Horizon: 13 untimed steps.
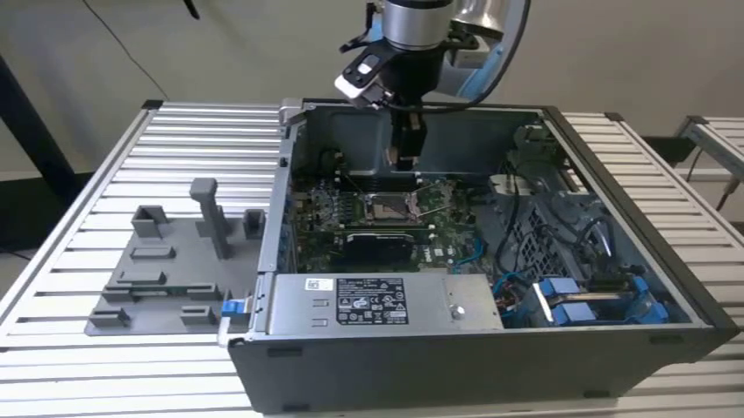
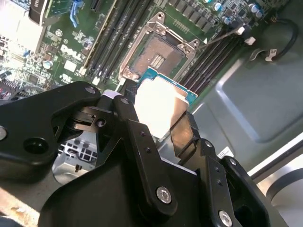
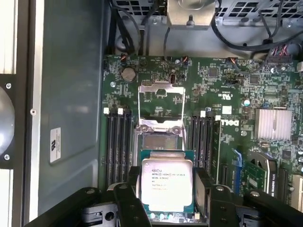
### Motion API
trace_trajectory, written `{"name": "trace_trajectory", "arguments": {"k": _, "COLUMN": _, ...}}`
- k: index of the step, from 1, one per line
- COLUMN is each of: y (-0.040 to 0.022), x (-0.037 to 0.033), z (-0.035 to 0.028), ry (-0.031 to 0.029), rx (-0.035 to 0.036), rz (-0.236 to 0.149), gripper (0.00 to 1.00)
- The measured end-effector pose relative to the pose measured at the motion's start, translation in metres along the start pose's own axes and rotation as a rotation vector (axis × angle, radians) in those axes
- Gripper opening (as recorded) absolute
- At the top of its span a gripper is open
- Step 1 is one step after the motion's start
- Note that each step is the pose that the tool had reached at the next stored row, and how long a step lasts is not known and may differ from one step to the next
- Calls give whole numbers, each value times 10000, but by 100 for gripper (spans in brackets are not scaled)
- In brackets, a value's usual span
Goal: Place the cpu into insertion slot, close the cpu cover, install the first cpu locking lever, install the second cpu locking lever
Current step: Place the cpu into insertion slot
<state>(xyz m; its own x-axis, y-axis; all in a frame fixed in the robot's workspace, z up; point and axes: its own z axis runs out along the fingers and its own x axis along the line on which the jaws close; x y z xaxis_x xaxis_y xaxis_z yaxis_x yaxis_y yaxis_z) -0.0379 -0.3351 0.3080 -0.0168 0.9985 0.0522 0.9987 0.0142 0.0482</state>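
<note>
My gripper hangs inside the open computer case, shut on the cpu. The cpu is a small square chip with a pale metal top and green edge, clamped between two black fingers. The insertion slot lies just beyond it on the green board, its dark centre bare; the cpu hovers above its near edge and is apart from it. The cpu cover, a thin silver frame, stands flipped open on the slot's far side. In the second wrist view the cpu glares white beside the slot, and a thin lever sticks out.
Black memory slots flank the socket on both sides. A finned heat sink sits on the board. A grey box with a white label fills the case's front, with blue cables beside it. A grey fixture stands on the slatted table.
</note>
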Motion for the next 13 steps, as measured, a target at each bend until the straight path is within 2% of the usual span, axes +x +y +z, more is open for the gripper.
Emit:
{"name": "trace_trajectory", "arguments": {"k": 4, "y": -1, "x": 23, "z": 24, "ry": 92, "rx": -6, "rz": 47, "gripper": 55}}
{"name": "trace_trajectory", "arguments": {"k": 10, "y": -4, "x": 112, "z": 130, "ry": 97, "rx": -6, "rz": 48, "gripper": 55}}
{"name": "trace_trajectory", "arguments": {"k": 13, "y": -6, "x": 125, "z": 185, "ry": 98, "rx": -6, "rz": 49, "gripper": 55}}
